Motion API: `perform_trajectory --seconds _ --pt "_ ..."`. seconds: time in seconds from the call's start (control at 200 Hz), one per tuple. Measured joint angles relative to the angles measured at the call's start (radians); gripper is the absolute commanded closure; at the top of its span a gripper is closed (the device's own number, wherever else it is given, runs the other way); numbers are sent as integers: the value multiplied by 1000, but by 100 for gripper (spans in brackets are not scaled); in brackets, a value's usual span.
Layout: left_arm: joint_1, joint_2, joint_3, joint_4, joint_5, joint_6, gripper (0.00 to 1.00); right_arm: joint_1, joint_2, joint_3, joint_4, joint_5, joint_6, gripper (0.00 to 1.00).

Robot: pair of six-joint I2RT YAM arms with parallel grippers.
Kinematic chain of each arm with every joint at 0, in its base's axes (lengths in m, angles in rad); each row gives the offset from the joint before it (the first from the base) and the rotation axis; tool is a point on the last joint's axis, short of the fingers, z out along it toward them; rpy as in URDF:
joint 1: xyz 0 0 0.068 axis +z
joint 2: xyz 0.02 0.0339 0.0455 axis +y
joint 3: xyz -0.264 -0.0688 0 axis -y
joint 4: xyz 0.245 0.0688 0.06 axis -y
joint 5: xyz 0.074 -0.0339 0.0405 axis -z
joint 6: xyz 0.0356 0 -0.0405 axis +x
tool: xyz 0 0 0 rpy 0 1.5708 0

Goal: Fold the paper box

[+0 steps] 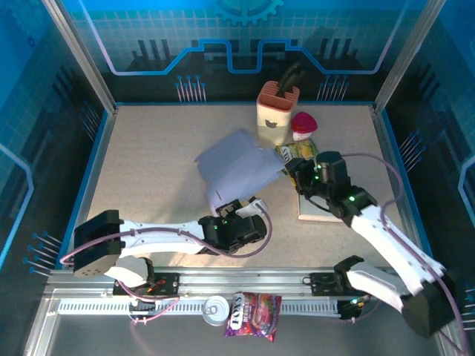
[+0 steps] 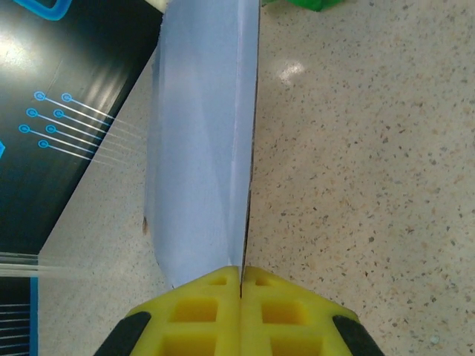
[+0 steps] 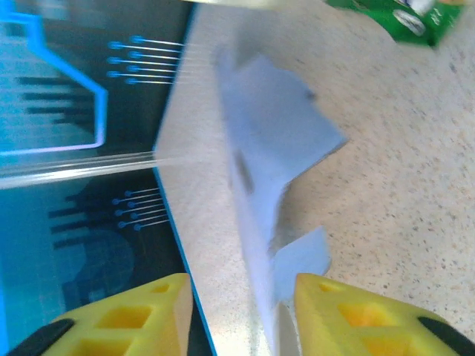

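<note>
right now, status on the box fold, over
Left gripper shut on paper box, near edge. Right gripper open, jaws either side of the sheet. Not yet folded. Snack packet and cup close behind.

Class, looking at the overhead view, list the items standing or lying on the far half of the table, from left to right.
paper box → cream holder → red-and-pink item
</note>
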Motion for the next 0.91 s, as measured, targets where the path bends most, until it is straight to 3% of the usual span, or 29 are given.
perform_trajectory --seconds 0.155,0.4,0.54,0.67,0.905 --pt "10 0 58 -72 13 -38 100 117 -109 0 -31 84 -6 55" --pt "25 0 157 -175 69 -79 100 277 68 22 -26 141 9 55" --pt "31 0 183 -214 104 -81 100 290 114 43 -13 155 17 56" --pt "36 -6 201 -249 134 -82 100 290 147 105 5 154 21 64" --pt "48 -22 225 -286 158 -82 100 290 171 113 25 154 32 64"
